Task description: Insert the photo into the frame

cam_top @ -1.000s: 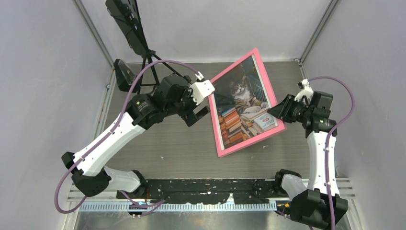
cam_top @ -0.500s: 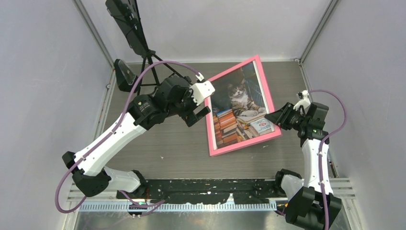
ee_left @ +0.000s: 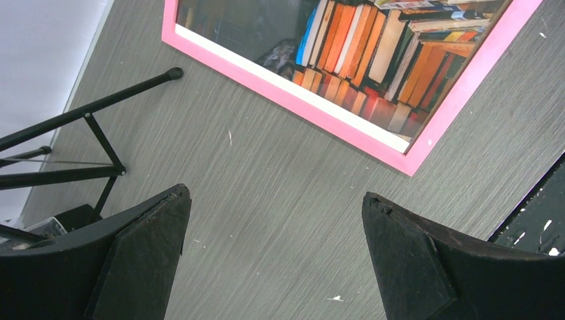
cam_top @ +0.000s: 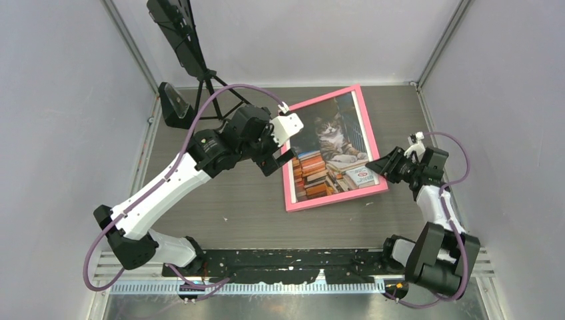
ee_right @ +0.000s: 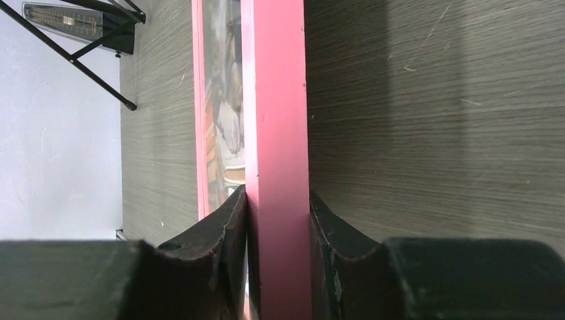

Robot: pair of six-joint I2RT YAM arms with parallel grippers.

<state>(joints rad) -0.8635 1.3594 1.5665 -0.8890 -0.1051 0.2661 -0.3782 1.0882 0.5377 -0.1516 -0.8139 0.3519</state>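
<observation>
Right gripper (cam_top: 377, 165), top view: jaws are clamped on the right rail of the frame (cam_top: 336, 199), close to its near-right corner. Left gripper (cam_top: 283, 155) hangs with its jaws wide apart over the frame's left rail and holds nothing. The photo (cam_top: 330, 150) sits inside the frame, picture side up. The frame is right of centre on the table (cam_top: 220, 200). I cannot tell whether the gripped edge rests on the table or is slightly raised. The long axis runs near to far, a little skewed to the table edges. The cat's head points far and the book stacks point near.

Left wrist view: the left gripper (ee_left: 274, 200) is open above bare table (ee_left: 266, 240). The frame's corner (ee_left: 300, 103) lies ahead of the fingertips, apart from them, with a white border between the photo (ee_left: 360, 60) and the rail. A tripod (ee_left: 80, 113) leg stands just left of the frame.

Right wrist view: the right gripper (ee_right: 276, 200) pinches the pink rail (ee_right: 274, 100), one fingertip on each side. The photo (ee_right: 223, 113) shows as a narrow strip beyond that rail.

Handling, as I judge it: the assembly is light and stiff, but the rails are thin and a grip at one corner lets it swing. The print's glossy face will mark and slip, so I take hold on the rail only, never on the picture. I judge a mid-rail hold to be steadier than a corner hold.
</observation>
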